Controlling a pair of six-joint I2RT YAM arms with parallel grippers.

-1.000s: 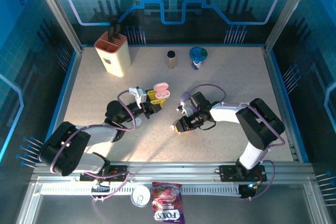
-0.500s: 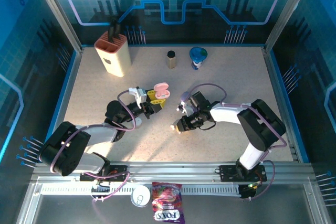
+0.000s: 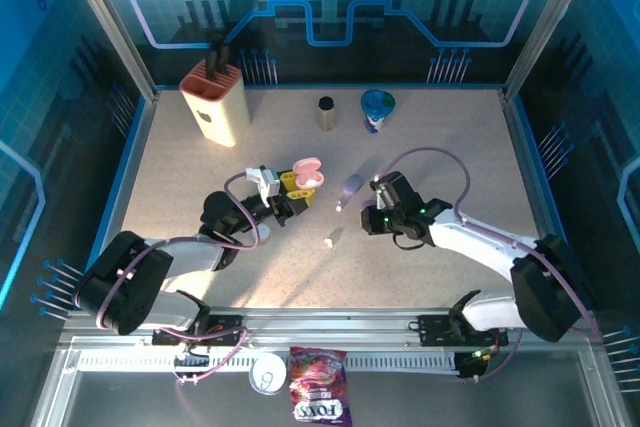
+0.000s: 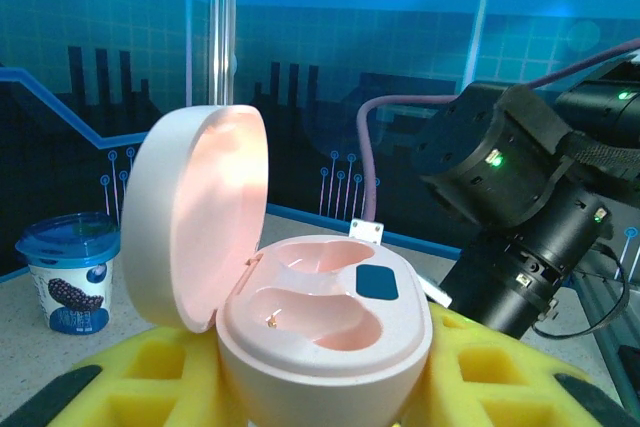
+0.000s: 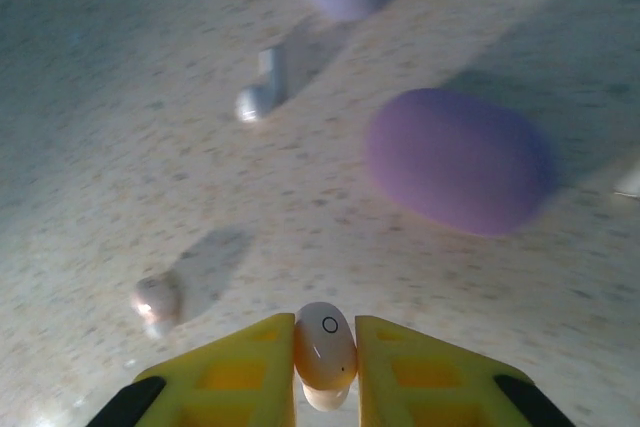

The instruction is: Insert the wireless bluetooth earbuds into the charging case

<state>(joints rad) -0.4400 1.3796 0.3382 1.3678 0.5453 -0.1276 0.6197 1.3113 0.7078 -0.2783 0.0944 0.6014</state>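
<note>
Changed: right gripper [image 5: 325, 362] has been lifted off the counter [image 5: 120, 97], pink earbud [image 5: 324, 342] pinched.
Held: pink case [image 4: 320, 322], lid open, clamped by left gripper [image 4: 320, 392].
Meaning: insertion is enabled.

The right hand [image 5: 325, 329] has lifted a pink earbud [image 5: 324, 352], swinging rightward.

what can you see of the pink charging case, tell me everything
The pink charging case is a glossy, pebble-shaped plastic shell, gripped at its base between the left arm's yellow fingers. Its hinged lid stands open and upright. Both earbud wells are empty; a dark oval patch sits beside them.
</note>
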